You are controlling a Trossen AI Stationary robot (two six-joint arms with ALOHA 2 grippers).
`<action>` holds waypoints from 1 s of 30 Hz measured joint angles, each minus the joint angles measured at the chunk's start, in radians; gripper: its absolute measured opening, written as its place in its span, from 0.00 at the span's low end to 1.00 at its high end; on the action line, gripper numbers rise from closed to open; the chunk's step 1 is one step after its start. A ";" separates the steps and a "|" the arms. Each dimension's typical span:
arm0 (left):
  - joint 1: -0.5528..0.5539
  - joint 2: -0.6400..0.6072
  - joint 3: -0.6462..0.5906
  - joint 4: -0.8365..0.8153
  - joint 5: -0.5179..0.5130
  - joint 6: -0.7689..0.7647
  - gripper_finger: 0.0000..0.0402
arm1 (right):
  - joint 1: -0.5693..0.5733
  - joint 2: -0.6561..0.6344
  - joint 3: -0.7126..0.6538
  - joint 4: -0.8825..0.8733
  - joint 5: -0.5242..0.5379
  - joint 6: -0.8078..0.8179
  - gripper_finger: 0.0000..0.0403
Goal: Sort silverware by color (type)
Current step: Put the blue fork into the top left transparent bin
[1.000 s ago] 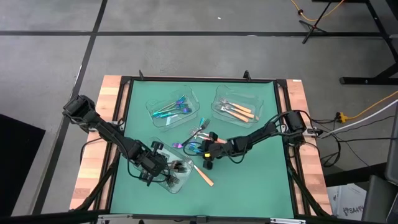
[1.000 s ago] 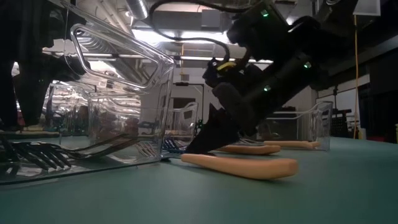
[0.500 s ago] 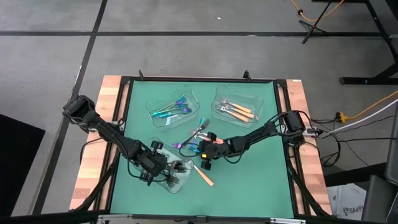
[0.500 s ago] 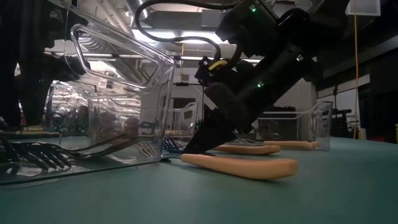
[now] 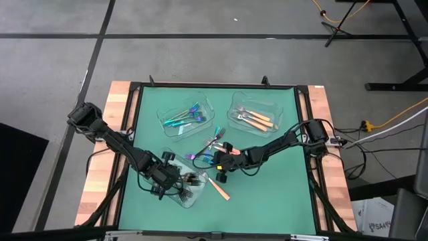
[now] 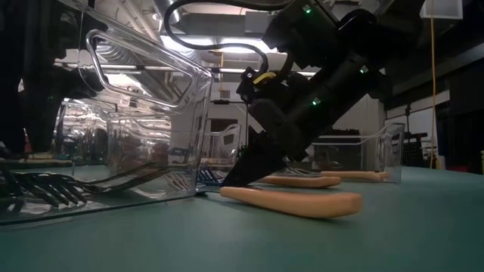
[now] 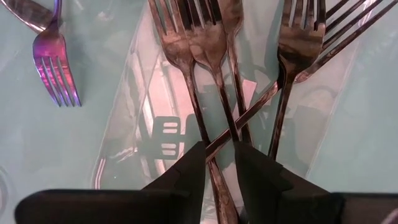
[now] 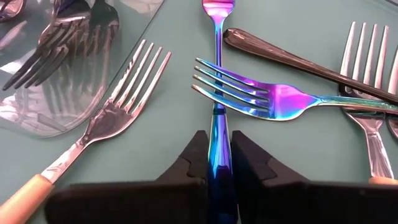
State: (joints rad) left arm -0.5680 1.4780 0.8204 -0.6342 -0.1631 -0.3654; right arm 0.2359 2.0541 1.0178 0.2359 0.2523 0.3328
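Observation:
Loose silverware lies mid-table: two iridescent forks (image 8: pixel 273 99), a dark utensil (image 8: pixel 292 59) and orange-handled forks (image 5: pixel 219 189). My right gripper (image 5: pixel 219 165) is down in this pile, shut on one iridescent fork (image 8: pixel 217 74). My left gripper (image 5: pixel 175 181) hangs over the near-left clear tray (image 5: pixel 167 155), where dark forks (image 7: pixel 205 56) lie. It is open, and its fingers (image 7: pixel 193 168) stand on either side of a dark fork's handle. My right gripper (image 8: pixel 217 140) pinches the handle (image 8: pixel 217 121) of the iridescent fork between its two fingers. It comes slanting down from the table's right. The fork lies flat on the table, tines pointing away from the fingers, and the second iridescent fork lies across it.
A far-left clear tray (image 5: pixel 200 102) holds iridescent pieces and a far-right tray (image 5: pixel 235 100) holds orange-handled ones. One orange-handled fork (image 6: pixel 291 202) lies on the green mat near the front, next to the near-left tray (image 6: pixel 151 113).
My right gripper has moved a little down into the loose pile and has then held still low on the mat. The silverware has not shifted.

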 joint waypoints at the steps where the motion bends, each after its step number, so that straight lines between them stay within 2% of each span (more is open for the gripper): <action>1: -0.001 0.000 0.000 0.000 0.000 -0.004 0.20 | 0.000 0.000 0.000 0.000 0.000 0.000 0.07; 7: -0.003 0.000 0.015 -0.011 0.000 -0.026 0.20 | 0.000 -0.007 -0.001 0.000 -0.001 0.000 0.07; 13: -0.003 0.000 0.088 -0.014 0.000 -0.019 0.20 | -0.002 -0.043 -0.003 -0.012 -0.007 -0.001 0.07; 20: -0.003 -0.001 0.192 -0.092 0.000 -0.017 0.20 | -0.002 -0.100 -0.005 -0.014 -0.007 -0.002 0.07; 30: -0.003 -0.001 0.294 -0.137 -0.003 -0.025 0.20 | -0.002 -0.105 -0.005 0.004 0.000 -0.002 0.07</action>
State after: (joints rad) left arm -0.5709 1.4773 1.1141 -0.7707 -0.1661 -0.3904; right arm 0.2344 1.9488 1.0130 0.2401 0.2523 0.3310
